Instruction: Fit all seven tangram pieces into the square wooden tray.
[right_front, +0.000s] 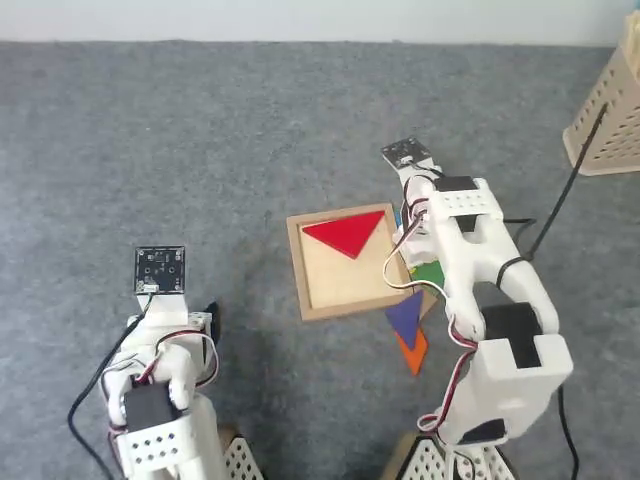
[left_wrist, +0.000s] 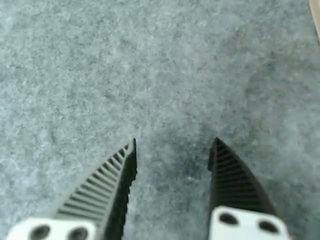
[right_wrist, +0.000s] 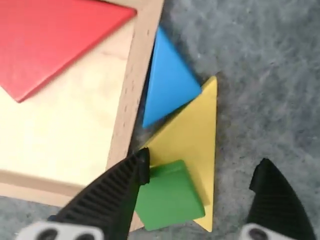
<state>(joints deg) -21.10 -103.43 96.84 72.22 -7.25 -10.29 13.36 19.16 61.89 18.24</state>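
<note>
We saw the square wooden tray (right_front: 300, 275) lying on the grey carpet (right_front: 150, 140). Only the large red triangle (right_front: 346, 235) was inside it, its long side along one wall, so six pieces were left outside.

Just beyond the tray's rim, under the right arm (right_front: 470, 250), lay a yellow triangle (right_wrist: 195, 130). A blue triangle (right_wrist: 167, 85) touched both it and the rim, and a green square (right_wrist: 167, 197) seemed to rest partly on its corner. A purple triangle (right_front: 405, 314) and an orange parallelogram (right_front: 412, 351) lay touching each other near the tray's corner.

The right gripper (right_wrist: 202, 165) hung low over the green square and the yellow triangle, jaws apart, with one fingertip (right_wrist: 125, 182) over the rim. We judged the main risk to be there. Closing on that crowded heap could catch two pieces at once. The finger by the rim could also strike the tray and shove it, shifting the red triangle. A thin flat piece might slip from the jaws as well and drop askew.

The left gripper (left_wrist: 174, 145) hovered over bare carpet well away, jaws apart and empty.
</note>
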